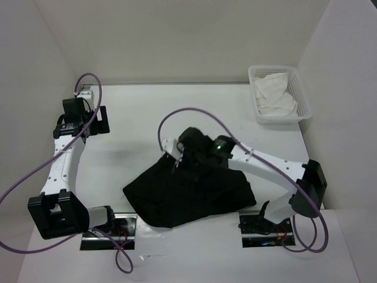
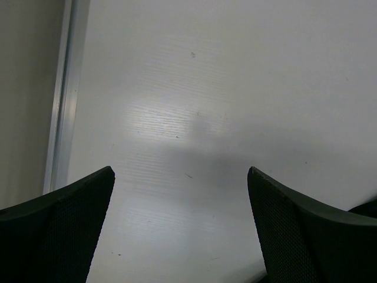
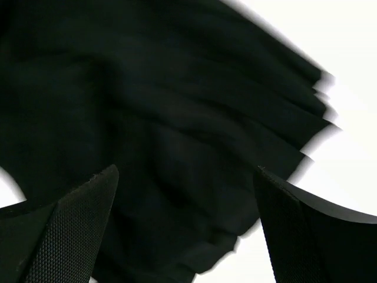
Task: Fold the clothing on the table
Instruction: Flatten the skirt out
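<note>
Both wide, left end effector [image 2: 179, 171], right end effector [image 3: 186, 170], rumpled black garment [image 1: 188, 194], white table [image 1: 141, 112]

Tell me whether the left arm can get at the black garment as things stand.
Probably yes. The left gripper hovers open over bare table, nothing between it and the left corner of the black garment. The right gripper hangs over its far edge, crowding that side.

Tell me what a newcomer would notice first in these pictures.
The black garment lying near the middle of the white table catches the eye first, with the right gripper over its far edge, fingers open. At the far right corner sits a white basket holding white cloth; the left gripper hangs open over bare table at the far left.
</note>
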`<control>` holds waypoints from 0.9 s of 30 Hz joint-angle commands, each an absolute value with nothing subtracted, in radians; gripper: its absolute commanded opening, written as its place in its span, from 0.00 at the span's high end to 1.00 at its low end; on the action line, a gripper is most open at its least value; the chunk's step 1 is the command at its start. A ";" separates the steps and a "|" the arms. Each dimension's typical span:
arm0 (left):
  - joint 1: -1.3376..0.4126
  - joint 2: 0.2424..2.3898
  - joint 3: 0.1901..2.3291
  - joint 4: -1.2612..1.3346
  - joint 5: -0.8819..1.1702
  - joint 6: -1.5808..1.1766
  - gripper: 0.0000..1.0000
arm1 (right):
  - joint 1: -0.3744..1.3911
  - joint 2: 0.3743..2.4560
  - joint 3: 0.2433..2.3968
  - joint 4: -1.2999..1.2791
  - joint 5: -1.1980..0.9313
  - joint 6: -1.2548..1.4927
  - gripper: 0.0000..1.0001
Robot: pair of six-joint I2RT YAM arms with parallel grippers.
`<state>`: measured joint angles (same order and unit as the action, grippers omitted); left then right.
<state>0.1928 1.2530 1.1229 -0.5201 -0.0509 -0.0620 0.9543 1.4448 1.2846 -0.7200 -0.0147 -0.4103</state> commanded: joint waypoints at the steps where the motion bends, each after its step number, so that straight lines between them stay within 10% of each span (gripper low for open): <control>1: 0.212 1.258 1.118 -0.506 -0.054 -0.081 0.01 | 1.040 1.480 1.243 -0.730 -0.033 -0.480 0.01; 27: 0.212 1.276 1.118 -0.497 -0.038 -0.063 0.01 | 1.230 1.690 1.239 -0.540 -0.139 -0.511 0.09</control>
